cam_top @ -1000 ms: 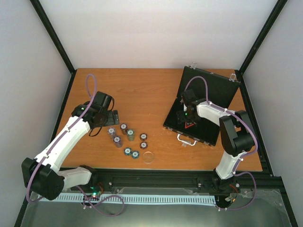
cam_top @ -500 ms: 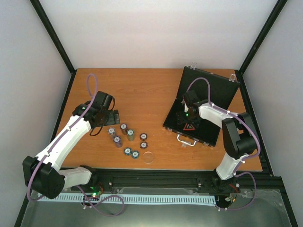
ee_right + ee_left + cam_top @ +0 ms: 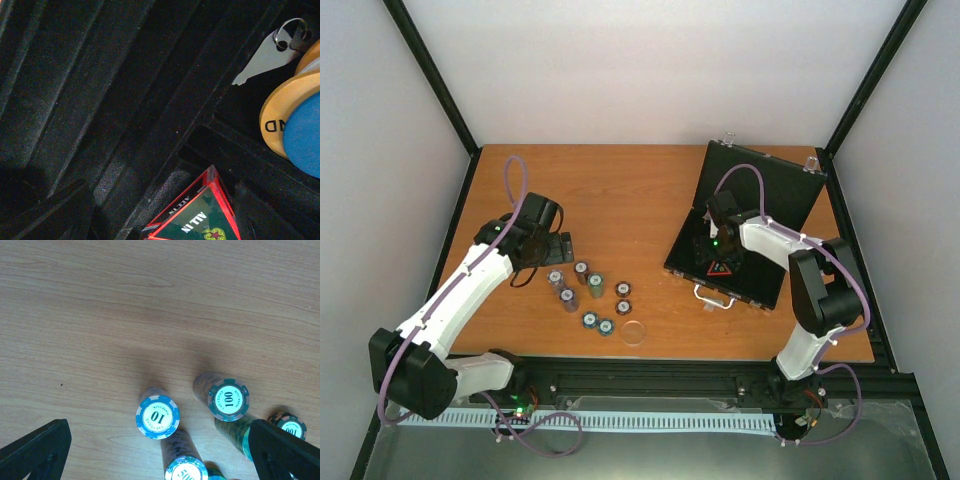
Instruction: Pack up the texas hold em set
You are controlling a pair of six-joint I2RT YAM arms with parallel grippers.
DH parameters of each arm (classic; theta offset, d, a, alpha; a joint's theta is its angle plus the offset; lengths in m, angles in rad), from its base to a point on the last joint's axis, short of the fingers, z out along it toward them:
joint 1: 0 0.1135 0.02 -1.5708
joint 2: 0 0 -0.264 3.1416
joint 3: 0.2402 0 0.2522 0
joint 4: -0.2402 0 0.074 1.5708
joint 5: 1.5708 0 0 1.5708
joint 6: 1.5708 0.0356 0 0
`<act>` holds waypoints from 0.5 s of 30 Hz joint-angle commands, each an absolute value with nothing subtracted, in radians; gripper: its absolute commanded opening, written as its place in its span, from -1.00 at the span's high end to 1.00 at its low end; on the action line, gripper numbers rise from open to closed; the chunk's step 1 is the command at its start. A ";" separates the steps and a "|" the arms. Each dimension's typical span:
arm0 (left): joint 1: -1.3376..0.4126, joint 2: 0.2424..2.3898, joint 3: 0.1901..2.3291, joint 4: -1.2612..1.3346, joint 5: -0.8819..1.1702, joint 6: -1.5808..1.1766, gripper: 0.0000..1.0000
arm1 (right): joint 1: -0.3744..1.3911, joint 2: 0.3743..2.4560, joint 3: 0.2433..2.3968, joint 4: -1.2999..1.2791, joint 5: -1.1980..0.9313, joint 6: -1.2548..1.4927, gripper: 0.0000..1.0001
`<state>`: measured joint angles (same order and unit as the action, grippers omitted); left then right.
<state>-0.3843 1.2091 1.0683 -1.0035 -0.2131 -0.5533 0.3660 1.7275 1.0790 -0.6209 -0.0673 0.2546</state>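
The black case [image 3: 760, 200] lies open at the right of the table, silver handle [image 3: 715, 296] toward the front. My right gripper [image 3: 712, 250] is inside it, open. The triangular "ALL IN" token [image 3: 200, 222] lies in a case slot between my right gripper's [image 3: 160, 192] spread fingers; whether it touches them is unclear. A blue disc [image 3: 306, 135] lies on a tan one [image 3: 274, 117] nearby. Several chip stacks [image 3: 588, 295] stand on the table. My left gripper [image 3: 550, 252] is open just behind them, with the "10" stack [image 3: 157, 416] and the "100" stack [image 3: 228, 400] well below its fingers [image 3: 35, 452].
A silver key on a ring [image 3: 262, 60] lies in the case. A clear round disc [image 3: 634, 332] lies on the table in front of the chips. The case lid [image 3: 770, 185] leans back toward the right rear corner. Black frame posts stand at the table's corners.
My right gripper has drawn back a little from the triangular token, which now shows more fully in the case. The left arm has shifted only slightly over the chips.
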 commanded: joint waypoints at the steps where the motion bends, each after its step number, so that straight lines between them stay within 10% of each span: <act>1: -0.388 1.210 1.074 -0.991 -0.215 -0.532 -0.99 | 0.368 1.723 1.061 -0.634 -0.051 0.264 -0.53; 15: -0.388 1.207 1.061 -0.983 -0.215 -0.532 -0.99 | 0.371 1.706 1.112 -0.596 -0.132 0.237 -0.57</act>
<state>-0.3843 1.2091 1.0622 -0.9997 -0.2131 -0.5526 0.3672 1.7058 1.0763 -0.6090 -0.0994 0.2478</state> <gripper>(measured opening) 0.997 0.785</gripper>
